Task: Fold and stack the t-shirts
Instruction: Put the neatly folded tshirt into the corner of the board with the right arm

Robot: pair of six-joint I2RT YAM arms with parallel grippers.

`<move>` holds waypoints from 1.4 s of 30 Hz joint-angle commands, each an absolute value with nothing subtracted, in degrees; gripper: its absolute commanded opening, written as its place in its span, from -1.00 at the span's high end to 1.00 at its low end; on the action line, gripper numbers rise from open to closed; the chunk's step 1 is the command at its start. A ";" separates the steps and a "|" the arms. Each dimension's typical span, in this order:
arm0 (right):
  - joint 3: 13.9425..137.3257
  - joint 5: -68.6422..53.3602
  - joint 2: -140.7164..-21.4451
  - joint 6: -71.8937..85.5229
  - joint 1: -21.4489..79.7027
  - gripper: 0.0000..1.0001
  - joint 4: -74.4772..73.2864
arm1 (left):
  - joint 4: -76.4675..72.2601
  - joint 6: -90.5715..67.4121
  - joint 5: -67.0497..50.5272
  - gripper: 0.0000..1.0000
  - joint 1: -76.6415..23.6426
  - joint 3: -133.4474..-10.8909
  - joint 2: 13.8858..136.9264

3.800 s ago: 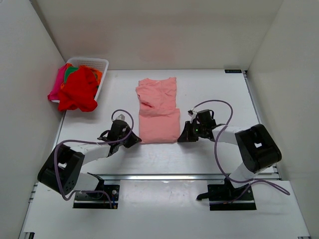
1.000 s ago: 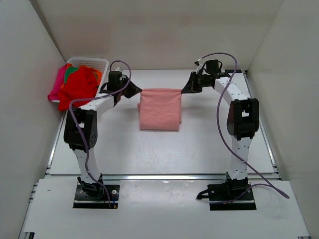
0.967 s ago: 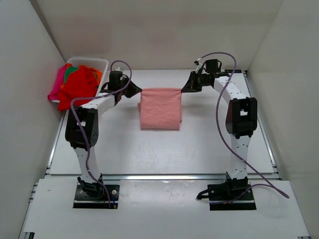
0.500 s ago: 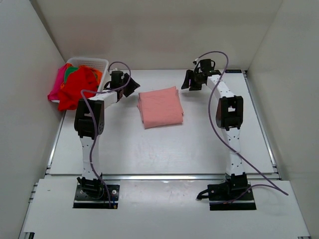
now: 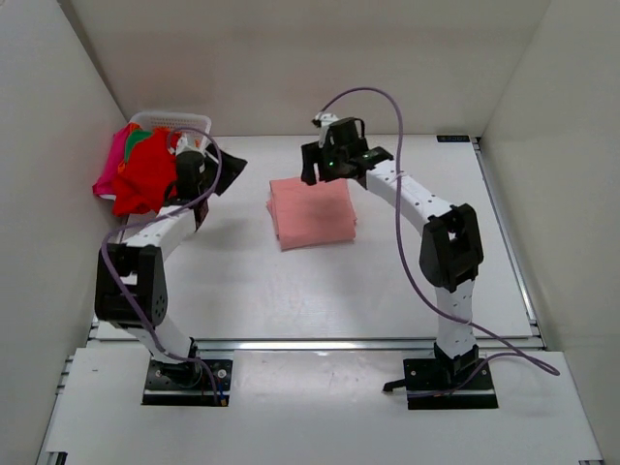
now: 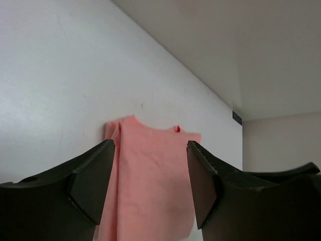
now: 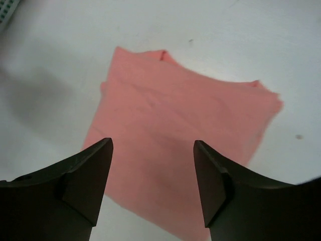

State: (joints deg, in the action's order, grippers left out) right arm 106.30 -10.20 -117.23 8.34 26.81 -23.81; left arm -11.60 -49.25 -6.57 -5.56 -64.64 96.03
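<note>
Left jaws spread beside the basket (image 5: pixel 184 118), right jaws spread above the folded salmon-pink t-shirt (image 5: pixel 312 213).

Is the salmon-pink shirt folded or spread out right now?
Folded. The salmon-pink shirt lies flat on the table as a compact rectangle, with layered edges showing along one side and no sleeves sticking out.

- We see a robotics lab cell: white panels (image 5: pixel 48 145) box in a white counter (image 5: pixel 291 291).
- We see a left arm (image 5: pixel 126 291) and right arm (image 5: pixel 448 247) bolted at its edge.
</note>
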 commanded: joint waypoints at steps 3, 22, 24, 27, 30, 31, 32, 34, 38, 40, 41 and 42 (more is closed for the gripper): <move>103.28 -4.58 -120.32 10.45 31.46 -0.33 -23.65 | -11.70 -49.94 -8.79 -0.41 -5.88 -53.71 87.10; 78.74 -21.34 -109.33 21.71 14.15 -0.43 -4.66 | -10.37 -46.67 -13.80 -0.39 -12.57 -55.20 94.04; 80.68 -23.54 -112.40 22.67 13.63 -0.46 -4.13 | -10.28 -46.23 -13.62 -0.40 -11.78 -55.11 93.61; 83.67 -26.62 -116.61 24.42 13.27 -0.47 -3.61 | -10.11 -46.23 -13.36 -0.41 -10.90 -54.41 93.34; 87.88 -28.56 -121.01 24.70 13.80 -0.46 -5.88 | -9.49 -45.53 -13.53 -0.41 -10.99 -54.67 93.08; 89.37 -27.96 -122.68 24.87 14.15 -0.46 -7.37 | -9.75 -45.88 -13.45 -0.39 -10.99 -54.49 92.90; 89.91 -26.30 -122.87 24.79 14.50 -0.48 -9.21 | -9.58 -45.70 -13.53 -0.40 -10.99 -54.06 92.81; 90.88 -23.48 -123.92 24.09 15.03 -0.47 -10.89 | -9.67 -45.88 -13.45 -0.40 -10.46 -53.97 92.55; 96.83 -23.63 -128.22 20.15 16.17 -0.44 -19.40 | -10.37 -46.14 -13.72 -0.40 -10.55 -53.44 92.82; 101.23 -25.39 -130.85 18.29 16.17 -0.37 -24.75 | -10.37 -46.14 -13.80 -0.40 -10.63 -53.00 92.73; 103.60 -26.18 -132.61 17.24 16.08 -0.30 -27.31 | -10.81 -46.23 -14.06 -0.40 -10.37 -52.74 92.55; 105.36 -26.89 -133.06 16.36 16.61 -0.25 -30.03 | -10.81 -46.32 -13.71 -0.40 -10.37 -52.56 92.64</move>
State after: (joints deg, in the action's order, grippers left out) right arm 100.62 -24.80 -130.50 20.32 15.73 -20.47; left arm -9.30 -46.54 -12.97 -10.85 -53.36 94.72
